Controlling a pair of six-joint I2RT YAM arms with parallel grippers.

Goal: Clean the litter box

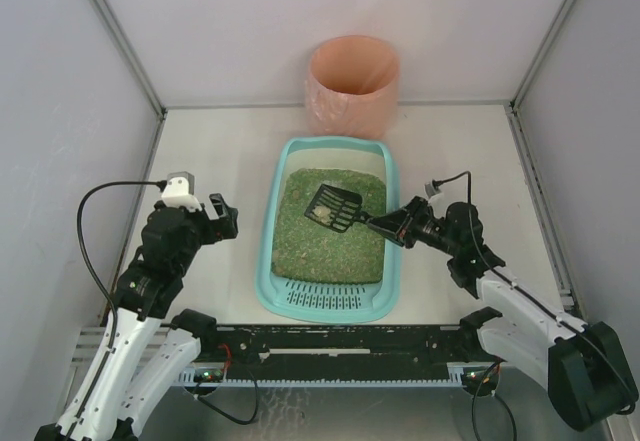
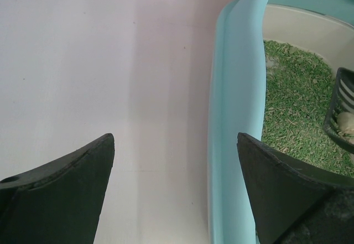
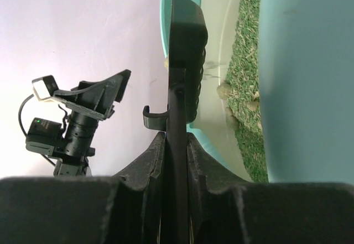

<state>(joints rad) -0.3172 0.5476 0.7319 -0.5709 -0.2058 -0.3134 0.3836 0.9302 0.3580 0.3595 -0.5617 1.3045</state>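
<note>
White tabletop (image 1: 220, 161) is filling the view from above, w/ grey walls standing on three sides. The teal litter box (image 1: 326, 302) is lying at centre, between the two arms, its long side running front to back. Its slotted grate end is pointing toward the arm bases. Green-brown granules (image 1: 320, 246) are covering the rest of its floor. A round pink-orange bin (image 1: 352, 91) is standing just beyond the box's far end, against the back wall.

L arm is reaching in from bottom left. L gripper (image 1: 228, 219) is hovering over bare tabletop just beside the box's left rim, jaws spread wide w/ nothing between them. R arm is coming in from bottom right. R gripper (image 1: 385, 226) is sitting over the box's right rim, jaws pinching the handle of a black scoop (image 1: 335, 208). The scoop's slotted head is sitting over the granules, approx mid-box. A pale clump (image 1: 322, 214) is lying in the scoop.
</note>
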